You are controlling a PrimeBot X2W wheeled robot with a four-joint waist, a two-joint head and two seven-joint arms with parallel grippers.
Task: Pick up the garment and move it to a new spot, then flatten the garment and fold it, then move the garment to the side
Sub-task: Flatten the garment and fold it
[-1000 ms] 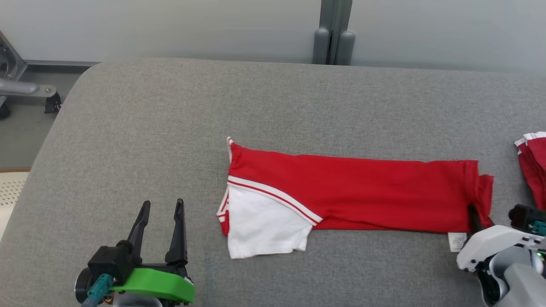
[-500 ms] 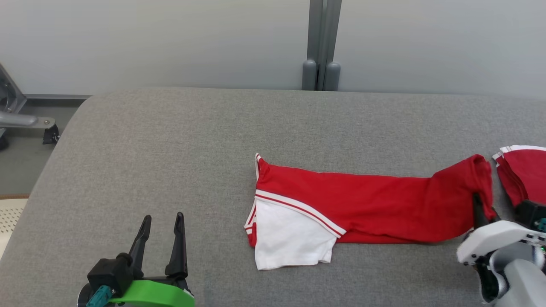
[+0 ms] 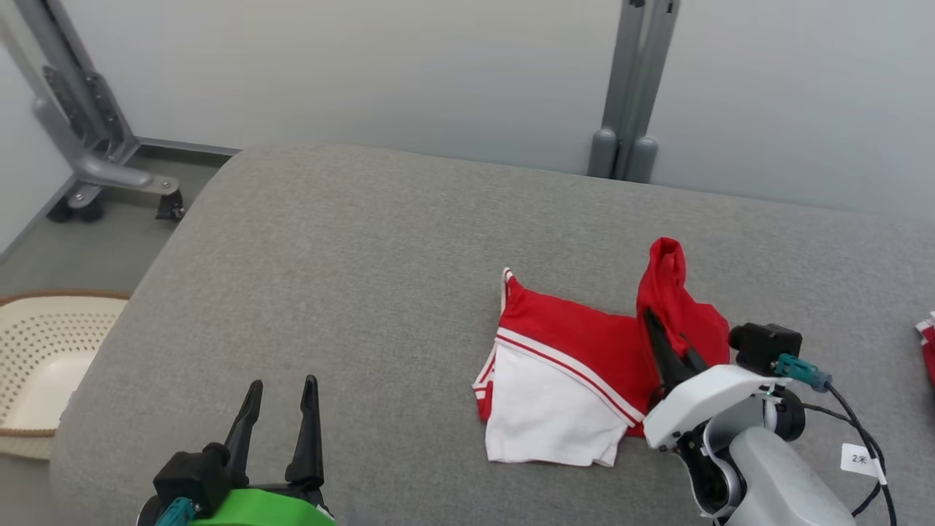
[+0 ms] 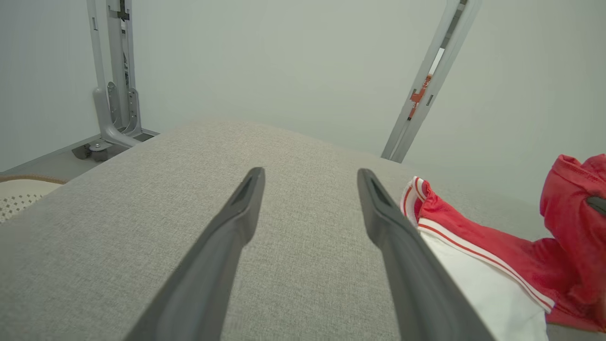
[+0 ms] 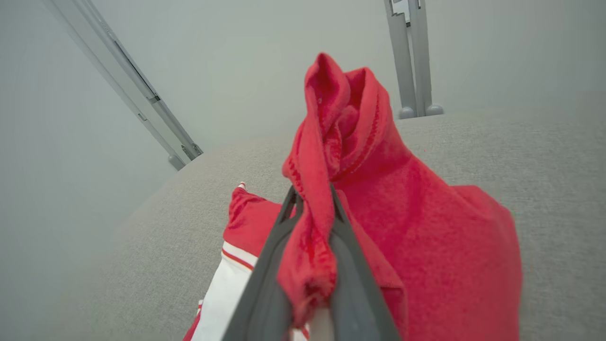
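The garment (image 3: 566,347) is red with a white panel and white stripes, lying on the grey padded table (image 3: 365,241). My right gripper (image 3: 665,332) is shut on its red right end, which stands bunched and lifted above the rest. In the right wrist view the red cloth (image 5: 378,199) is pinched between the gripper's (image 5: 312,194) dark fingers and drapes over them. My left gripper (image 3: 281,391) hovers open at the table's near left, well left of the garment; in its own view the gripper (image 4: 310,175) frames bare table, the garment (image 4: 473,246) to the right.
A cream perforated basket (image 3: 40,351) sits off the table's left edge. Another red cloth (image 3: 928,343) peeks in at the right edge. Grey metal frame legs (image 3: 88,139) and a grey post (image 3: 635,88) stand behind the table by the wall.
My right gripper has carried the garment's right end up and leftward over the body, so the long strip is now doubled up. The head camera has turned as well. The left gripper stays open.
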